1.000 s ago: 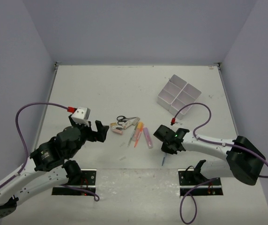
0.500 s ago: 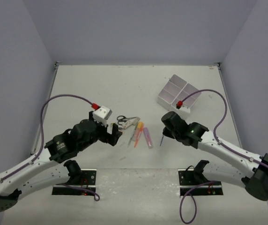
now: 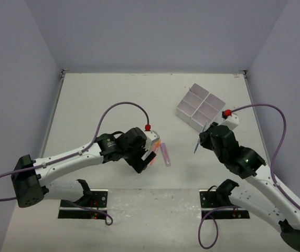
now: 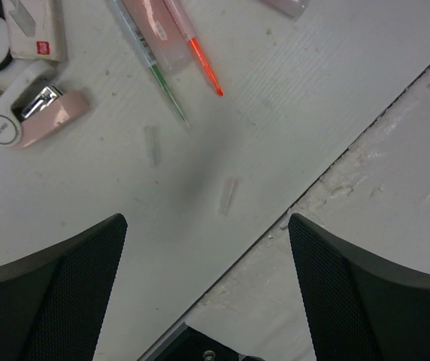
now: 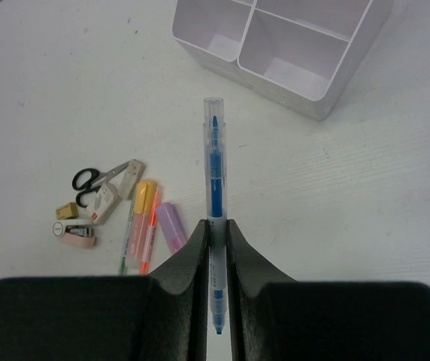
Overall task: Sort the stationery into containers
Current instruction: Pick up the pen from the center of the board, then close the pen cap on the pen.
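On the white table, the white plastic box with four square holes sits at the back right. Right claw pinches a clear blue-ink pen near it. Left claw hangs wide apart, holding nothing, beside the orange, pink and purple markers.

Bright, even light; soft shadows.

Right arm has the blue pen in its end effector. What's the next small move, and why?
Probably ease the right end effector forward until the blue pen is over a compartment of the white box. The end effector is clamped on the pen, which points at the box but lies short of its near wall; the compartments in view look empty.
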